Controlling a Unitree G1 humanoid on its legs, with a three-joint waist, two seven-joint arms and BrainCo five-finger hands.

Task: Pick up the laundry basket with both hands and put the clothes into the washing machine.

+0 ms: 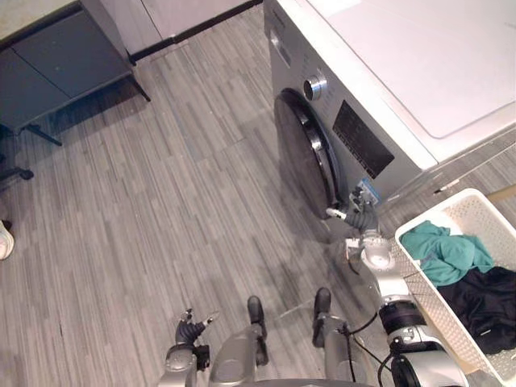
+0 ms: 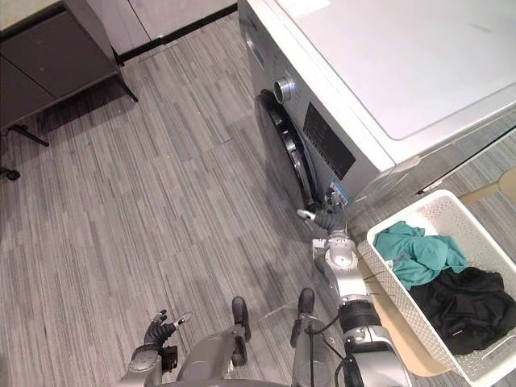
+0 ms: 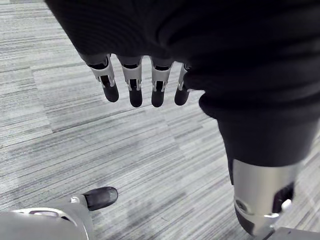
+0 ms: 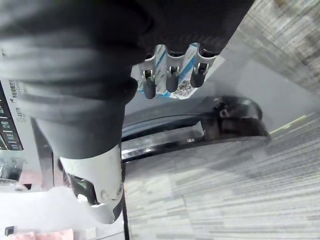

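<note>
We see the right hand [image 1: 360, 218] at the lower edge of the washing machine [image 1: 387, 89] door [image 1: 302, 153], fingers [image 4: 171, 81] straight and close together, gripping nothing. The left hand [image 1: 189, 329] hangs low over the floor [image 1: 161, 201], fingers relaxed and loosely spread. The laundry basket [image 1: 426, 300] sits just beside the right arm with teal and black clothes [image 1: 445, 251] inside, neither hand on it. The door looks shut, and we judge that fingers sliding off its rim won't open it. A forearm swing could knock the basket, and a one-handed lift could tip the clothes out.

Home laundry corner: front-loading washing machine [image 1: 387, 81], white laundry basket [image 1: 431, 302] (clothes [image 1: 443, 250] inside), grey plank floor [image 1: 161, 201].
</note>
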